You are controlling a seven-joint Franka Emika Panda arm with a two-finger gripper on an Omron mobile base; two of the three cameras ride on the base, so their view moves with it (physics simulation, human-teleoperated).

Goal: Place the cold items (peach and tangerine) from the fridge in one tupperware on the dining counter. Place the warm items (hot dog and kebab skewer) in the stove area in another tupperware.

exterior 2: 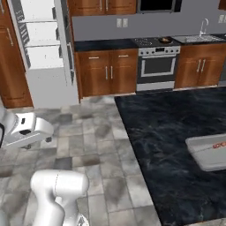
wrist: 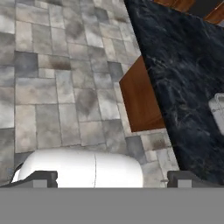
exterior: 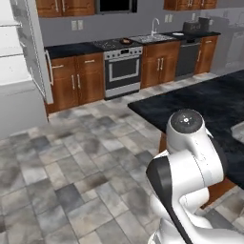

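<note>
My gripper (wrist: 112, 178) is open, its two dark fingertips (wrist: 41, 177) wide apart with nothing between them, and it looks down at the tiled floor beside the dining counter (wrist: 183, 78). A grey tupperware (exterior 2: 207, 154) rests on the dining counter (exterior 2: 163, 145), with a reddish mark inside that is too small to identify. The same tupperware (wrist: 217, 109) peeks in at the hand view's right edge. The fridge (exterior 2: 42, 44) stands open at the far left, its white shelves showing no fruit I can make out. The peach and tangerine can't be made out.
The stove (exterior: 121, 66) sits in the back wall of wooden cabinets, with a pan (exterior: 126, 41) on top. A sink (exterior: 152, 37) lies to its right. The open fridge door (exterior: 38, 57) juts out. Tiled floor (exterior: 71, 157) spreads between fridge and counter.
</note>
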